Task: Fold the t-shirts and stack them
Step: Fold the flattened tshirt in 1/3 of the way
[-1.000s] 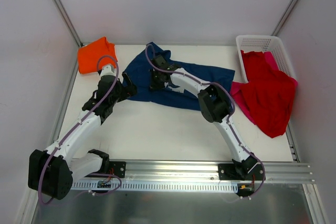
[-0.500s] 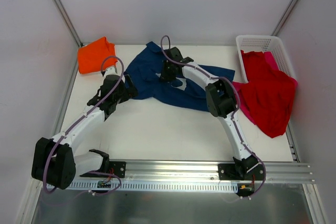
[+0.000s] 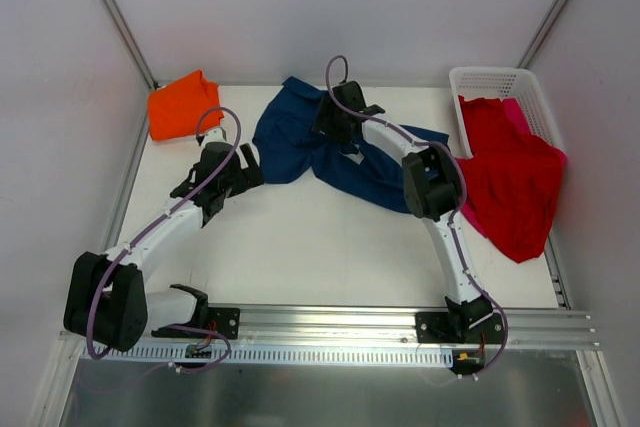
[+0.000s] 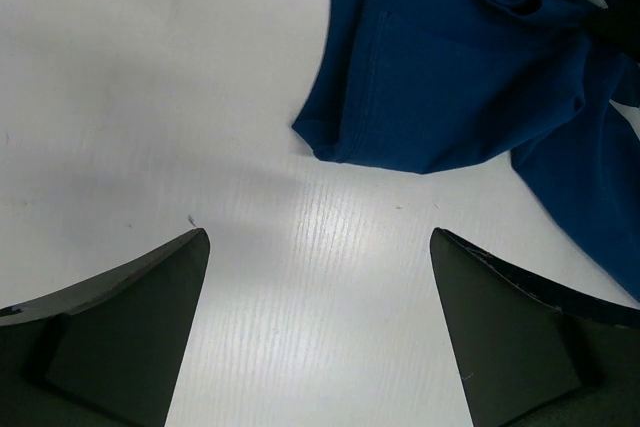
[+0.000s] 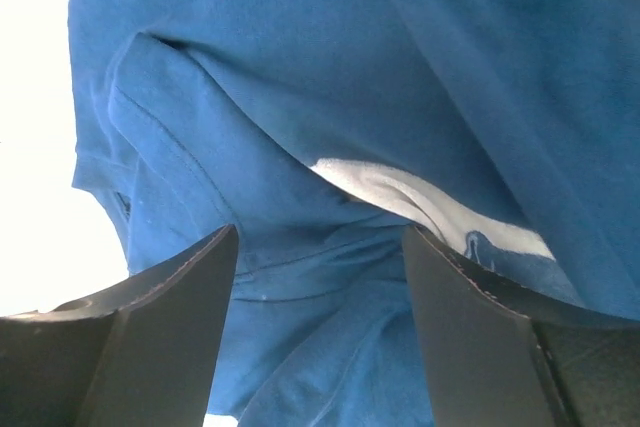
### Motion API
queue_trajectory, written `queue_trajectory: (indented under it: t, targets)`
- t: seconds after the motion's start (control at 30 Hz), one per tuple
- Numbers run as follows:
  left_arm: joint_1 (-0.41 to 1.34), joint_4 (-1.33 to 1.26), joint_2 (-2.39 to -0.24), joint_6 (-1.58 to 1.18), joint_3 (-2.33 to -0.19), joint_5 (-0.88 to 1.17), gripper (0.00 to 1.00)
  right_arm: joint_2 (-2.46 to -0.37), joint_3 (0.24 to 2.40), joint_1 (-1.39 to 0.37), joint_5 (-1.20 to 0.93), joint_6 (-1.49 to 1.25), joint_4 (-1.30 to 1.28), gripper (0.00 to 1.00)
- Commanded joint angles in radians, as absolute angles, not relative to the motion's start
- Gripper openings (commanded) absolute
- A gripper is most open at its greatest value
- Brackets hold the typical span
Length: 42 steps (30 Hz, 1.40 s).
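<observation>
- Looking down from above, you had the navy t-shirt [image 3: 295,142] lying crumpled on the worktop [image 3: 300,247] in the upper centre of the frame. It was not yet folded.
- Its long axis ran on a slant, from the bunched end at upper centre down toward the right.
- Your right arm [image 3: 432,187] reached over the shirt's upper middle. In the right wrist view its jaws stood apart with nothing pinched between them. Navy cloth [image 5: 300,67] and a strip of the pale print [image 5: 400,192] lay just beneath.
- Your left arm [image 3: 165,227] had its jaws spread wide and empty over bare worktop [image 4: 150,97].
- The relation that mattered was this: in the left wrist view the shirt's nearest hemmed corner [image 4: 340,147] lay ahead of the left jaws, toward the upper right of the frame, near but not touching.
- The left jaws were therefore the nearer to that left-hand edge, and the right jaws already sat over the middle. I judged that spreading the shirt flat along its slant would call for both.
- The orange t-shirt [image 3: 180,105] sat in the upper left corner, well apart from the navy one.
- The red t-shirt [image 3: 510,182] spilled from the white basket [image 3: 495,79] at the right, with a pink one [image 3: 452,192] showing under it.
</observation>
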<state>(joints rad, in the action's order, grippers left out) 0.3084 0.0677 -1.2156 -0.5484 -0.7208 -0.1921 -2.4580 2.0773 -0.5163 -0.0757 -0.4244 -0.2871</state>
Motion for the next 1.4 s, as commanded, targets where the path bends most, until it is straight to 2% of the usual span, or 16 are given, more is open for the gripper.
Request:
queue_trajectory:
  t: [0.0, 0.37, 0.77, 1.17, 1.2, 1.3, 1.33, 1.37]
  targets:
    - [0.321, 0.032, -1.219, -0.535, -0.742, -0.203, 0.94, -2.323, 2.046, -0.523, -0.084, -0.456, -0.207, 0.71]
    - [0.327, -0.034, -1.339, -0.607, -0.787, -0.164, 0.94, -2.040, 1.835, -0.635, -0.118, -0.367, -0.296, 0.72]
    - [0.328, -0.182, -1.580, -0.762, -0.778, -0.110, 0.92, -1.439, 1.356, -0.653, 0.049, -0.324, -0.368, 0.72]
    - [0.327, -0.229, -1.697, -0.805, -0.830, -0.100, 0.75, -0.929, 1.042, -0.652, 0.222, -0.337, -0.485, 0.76]
    - [0.328, -0.233, -1.703, -0.807, -0.833, -0.103, 0.72, -0.910, 1.028, -0.653, 0.230, -0.341, -0.495, 0.77]
    - [0.327, -0.235, -1.720, -0.815, -0.845, -0.110, 0.43, -0.861, 0.993, -0.653, 0.255, -0.344, -0.521, 0.78]
    - [0.328, -0.233, -1.721, -0.815, -0.848, -0.112, 0.29, -0.854, 0.988, -0.653, 0.256, -0.345, -0.529, 0.78]
    - [0.328, -0.232, -1.721, -0.816, -0.850, -0.120, 0.01, -0.848, 0.985, -0.653, 0.264, -0.347, -0.534, 0.78]
